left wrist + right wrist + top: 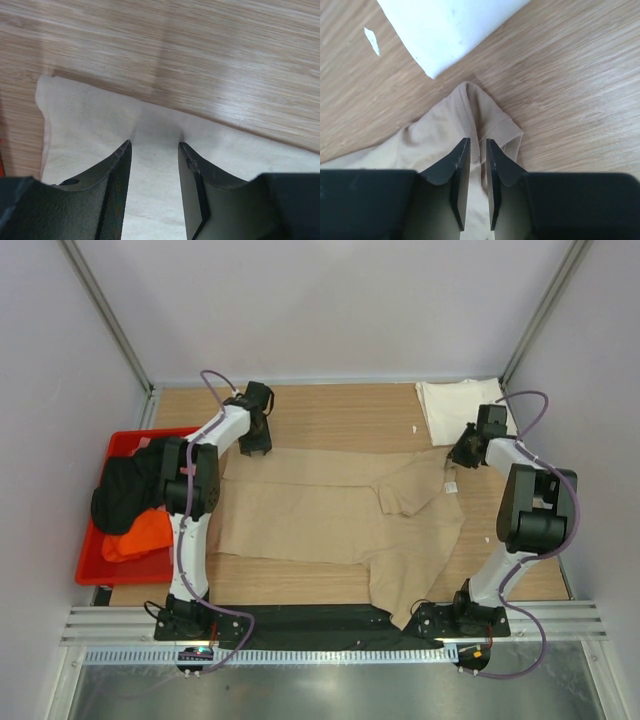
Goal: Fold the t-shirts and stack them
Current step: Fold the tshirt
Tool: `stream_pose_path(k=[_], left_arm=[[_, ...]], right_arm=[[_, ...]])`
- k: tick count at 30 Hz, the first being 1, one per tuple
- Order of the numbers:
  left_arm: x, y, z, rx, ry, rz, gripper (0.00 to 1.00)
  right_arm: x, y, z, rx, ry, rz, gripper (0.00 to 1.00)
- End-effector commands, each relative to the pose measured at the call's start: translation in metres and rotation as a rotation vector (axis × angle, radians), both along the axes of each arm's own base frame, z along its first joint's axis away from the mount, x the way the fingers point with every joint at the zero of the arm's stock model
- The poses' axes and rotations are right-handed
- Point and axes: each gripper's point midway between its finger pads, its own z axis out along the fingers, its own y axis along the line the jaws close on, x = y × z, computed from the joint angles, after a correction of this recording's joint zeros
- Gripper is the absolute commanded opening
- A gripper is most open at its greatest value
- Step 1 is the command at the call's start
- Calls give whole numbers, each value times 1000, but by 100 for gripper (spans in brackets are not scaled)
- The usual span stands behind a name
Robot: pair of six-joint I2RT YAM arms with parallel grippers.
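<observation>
Looking at a tan soft cloth t-shirt (330,510) lying spread flat just beside the red plastic bin (92,565). Pinching a raised fold of it with the right gripper (477,141), jaws nearly closed, on the side far from the bin. Moving the left gripper (154,144) released, jaws apart, tips on the shirt edge nearer the bin.

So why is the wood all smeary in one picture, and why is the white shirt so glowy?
Left wrist view: the wooden table looks streaky and soft with a pale shine, probably blur. Right wrist view: the cream-white t-shirt is so bright it goes flat white, no folds showing, though the wood is sharp. Top view: even light, faint shadows.
</observation>
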Motion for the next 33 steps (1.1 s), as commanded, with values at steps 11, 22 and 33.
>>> stream_pose_path(k=[11, 22, 33], left_arm=[[-78, -171, 130, -536, -267, -305, 43], [-150, -322, 72, -645, -195, -414, 40], [-155, -349, 37, -584, -192, -352, 39]], right_arm=[[-90, 16, 65, 53, 40, -97, 41], [-131, 40, 72, 145, 12, -72, 38], [-163, 58, 53, 218, 10, -68, 34]])
